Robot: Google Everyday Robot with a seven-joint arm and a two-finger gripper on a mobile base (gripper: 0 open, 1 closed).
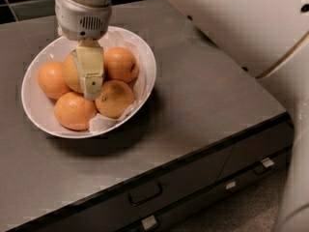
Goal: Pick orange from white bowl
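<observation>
The white bowl [38,115], wide and shallow with crinkled white paper, stands at the left on the dark counter and holds several oranges. The orange [70,75], paler and yellow-orange, lies in the middle of the pile, partly hidden. My gripper [90,81] reaches down from the grey wrist housing [82,11] above the bowl, open over the oranges. It hovers above that orange, a deeper-orange one [121,64] and one with a dark stem spot [114,98]. Nothing is lifted.
Two more oranges lie at the bowl's left [50,79] and front [74,111]. The dark counter [207,95] has drawers with handles [145,193] below its front edge. My large white arm [251,23] crosses the upper right.
</observation>
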